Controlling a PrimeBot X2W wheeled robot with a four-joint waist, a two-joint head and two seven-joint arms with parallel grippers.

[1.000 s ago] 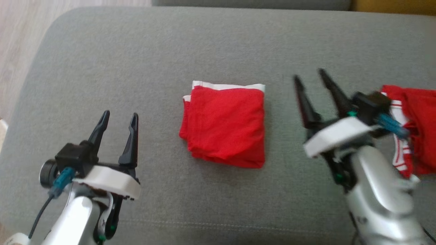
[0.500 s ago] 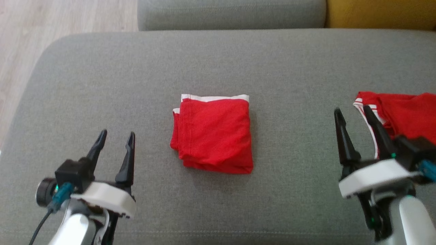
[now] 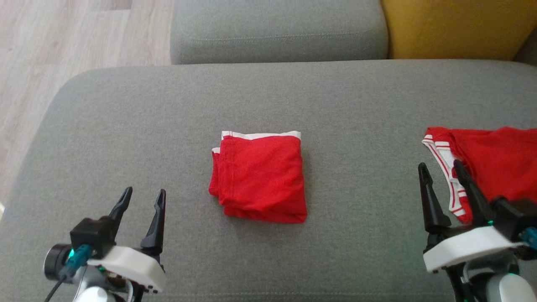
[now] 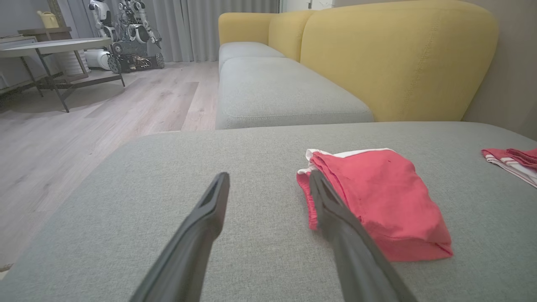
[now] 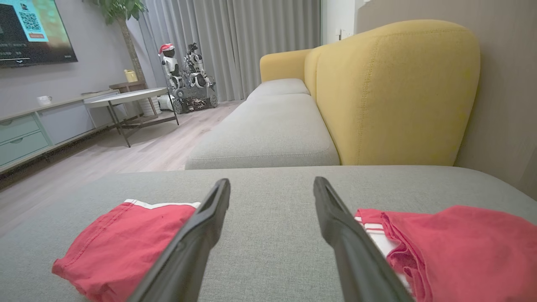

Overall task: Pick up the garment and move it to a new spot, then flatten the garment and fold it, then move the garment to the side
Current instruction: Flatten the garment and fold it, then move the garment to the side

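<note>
Between the two grippers in the head view, the folded red cloth garment sits mid-cushion on the grey fabric sofa cushion. It is ahead and right of the left gripper fingers and ahead and left of the right gripper fingers, clear of both. Both finger pairs are spread, with nothing in them. A loose red garment with white striped band lies just past the right fingers; can't tell if it touches them.

Left wrist view: fingers spread, bare cushion between them. The folded red cloth garment is just beyond the right-hand finger, which hides its near corner.

Right wrist view: fingers spread. Folded piece is outboard of the left-hand finger, loose one outboard of the right-hand finger.

Fold looks finished, so the side move is probably what's left. To do it well:
- pinch through every layer at an edge, ideally one gripper per opposite edge
- lift level and set down flat, so the stack doesn't open
- stay off the loose piece

Look: squarish stack of several layers, white band along the far edge, offset layered edges facing the left fingers, mild wrinkles.
</note>
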